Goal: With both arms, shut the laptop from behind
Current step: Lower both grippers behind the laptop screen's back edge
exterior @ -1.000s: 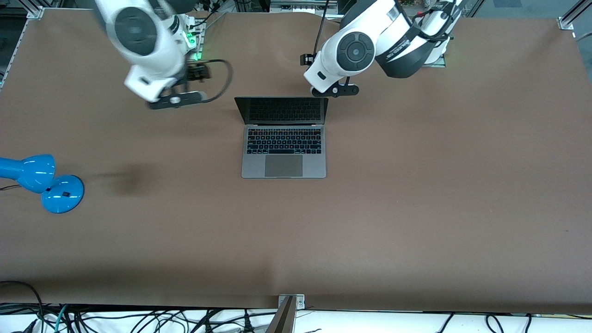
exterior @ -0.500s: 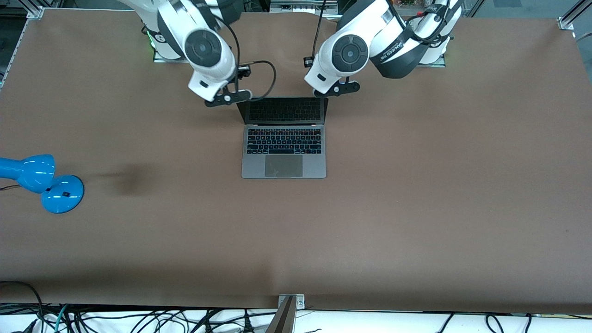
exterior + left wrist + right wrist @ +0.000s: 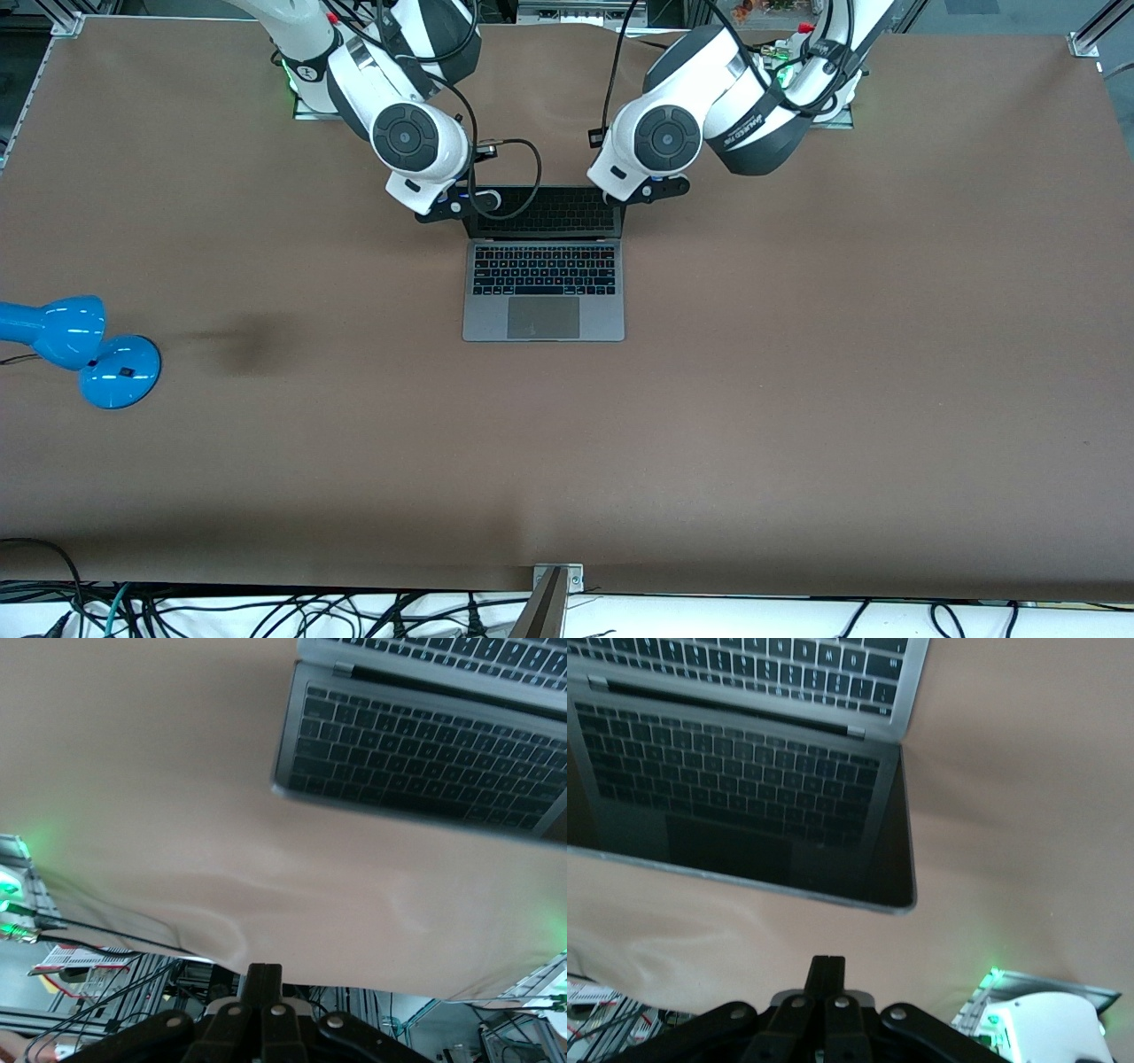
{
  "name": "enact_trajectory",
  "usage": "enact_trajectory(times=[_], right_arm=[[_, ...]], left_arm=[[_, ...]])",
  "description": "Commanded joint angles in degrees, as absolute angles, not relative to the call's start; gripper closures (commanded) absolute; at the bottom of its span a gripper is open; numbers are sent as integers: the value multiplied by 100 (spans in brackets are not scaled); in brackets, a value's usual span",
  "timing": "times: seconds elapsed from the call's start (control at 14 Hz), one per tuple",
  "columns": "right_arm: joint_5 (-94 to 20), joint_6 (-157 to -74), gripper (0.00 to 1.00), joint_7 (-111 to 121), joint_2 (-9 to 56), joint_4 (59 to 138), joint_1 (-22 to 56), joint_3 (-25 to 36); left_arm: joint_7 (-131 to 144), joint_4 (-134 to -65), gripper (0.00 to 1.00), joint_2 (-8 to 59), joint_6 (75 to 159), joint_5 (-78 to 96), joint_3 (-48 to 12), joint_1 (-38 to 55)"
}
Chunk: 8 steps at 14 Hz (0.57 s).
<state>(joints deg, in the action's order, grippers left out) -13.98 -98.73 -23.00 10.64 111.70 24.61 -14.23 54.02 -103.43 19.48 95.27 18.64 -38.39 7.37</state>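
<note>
The grey laptop (image 3: 543, 292) lies open in the middle of the table, its dark screen (image 3: 545, 211) upright and facing the front camera. My right gripper (image 3: 452, 206) is shut and empty, beside the lid's top corner toward the right arm's end. My left gripper (image 3: 651, 190) is shut and empty, beside the lid's other top corner. The left wrist view shows my shut left gripper (image 3: 264, 979) with the laptop (image 3: 425, 744) past it. The right wrist view shows my shut right gripper (image 3: 827, 970) and the laptop (image 3: 744, 788). I cannot tell whether either gripper touches the lid.
A blue desk lamp (image 3: 80, 350) stands near the table edge at the right arm's end. The brown table (image 3: 797, 399) spreads wide round the laptop. Black cables trail from both wrists, one looping over the lid's corner (image 3: 518, 186).
My right arm has swung in from the right arm's end to the lid's corner. My left gripper has shifted a little closer to the lid. The laptop has not moved.
</note>
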Motion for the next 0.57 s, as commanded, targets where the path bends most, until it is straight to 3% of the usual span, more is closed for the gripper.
enact_trajectory(times=[0.0, 0.5], right_arm=[[-1231, -9984, 100, -2373, 1195, 11004, 2479, -1450], [-677, -9993, 100, -2399, 1775, 10311, 2435, -1433]], left_arm=[[5519, -10240, 100, 2222, 9808, 1566, -3867, 694], [5563, -9626, 100, 3057, 10195, 959, -3727, 703]])
